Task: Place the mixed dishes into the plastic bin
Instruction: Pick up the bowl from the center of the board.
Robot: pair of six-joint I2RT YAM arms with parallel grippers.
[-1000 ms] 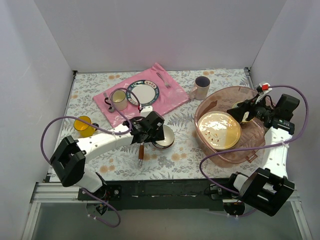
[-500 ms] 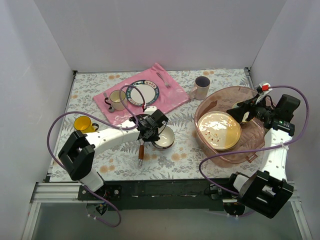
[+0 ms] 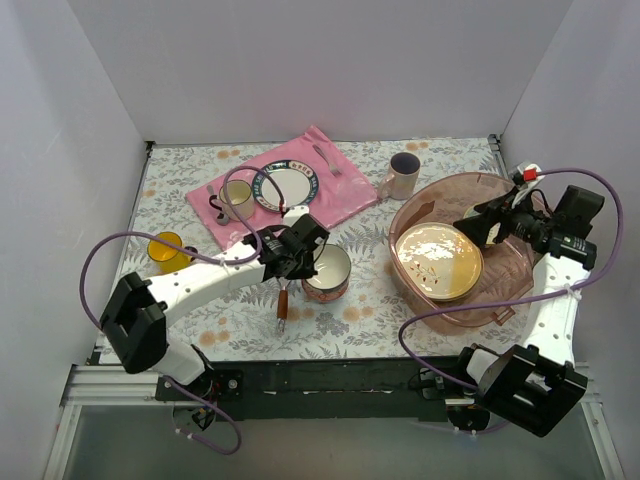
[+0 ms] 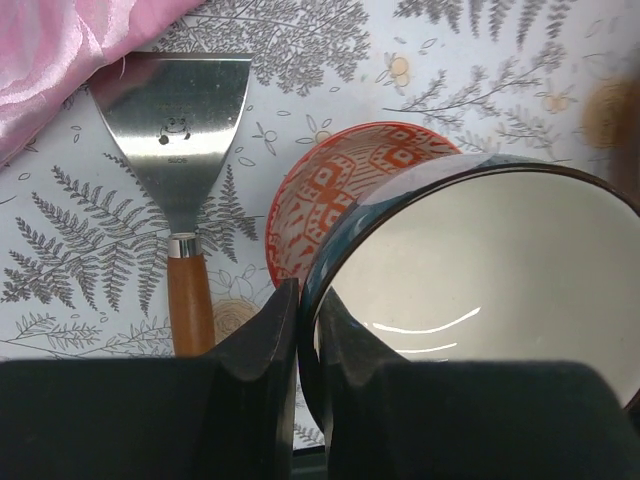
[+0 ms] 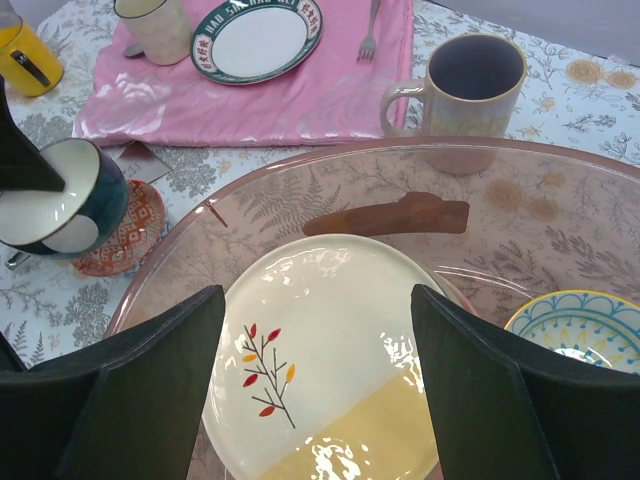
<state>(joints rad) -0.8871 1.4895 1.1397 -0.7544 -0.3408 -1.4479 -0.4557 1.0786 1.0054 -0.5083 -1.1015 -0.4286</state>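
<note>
My left gripper [image 4: 310, 302] is shut on the rim of a dark blue bowl [image 4: 480, 270] with a cream inside, one finger inside and one outside. The bowl [image 3: 326, 268] hangs tilted just above a red-patterned dish [image 4: 335, 190] on the table. My right gripper [image 5: 318, 300] stands open over the plastic bin [image 3: 500, 305], above a cream and yellow plate [image 5: 330, 350] that lies in it. A small blue-and-yellow bowl [image 5: 580, 325] also sits in the bin. A pinkish mug [image 3: 403, 175] stands behind the bin, and a yellow mug [image 3: 168, 252] stands at the left.
A metal spatula with a wooden handle [image 4: 185, 150] lies left of the red dish. The pink mat [image 3: 340, 195] at the back holds a white plate with a dark rim [image 3: 284, 186], a cream mug [image 3: 237, 199] and a fork [image 5: 368, 30]. White walls enclose the table.
My left gripper has closed on the blue bowl's rim and raised it, tilting it and uncovering the red dish beneath. The right arm has barely moved.
</note>
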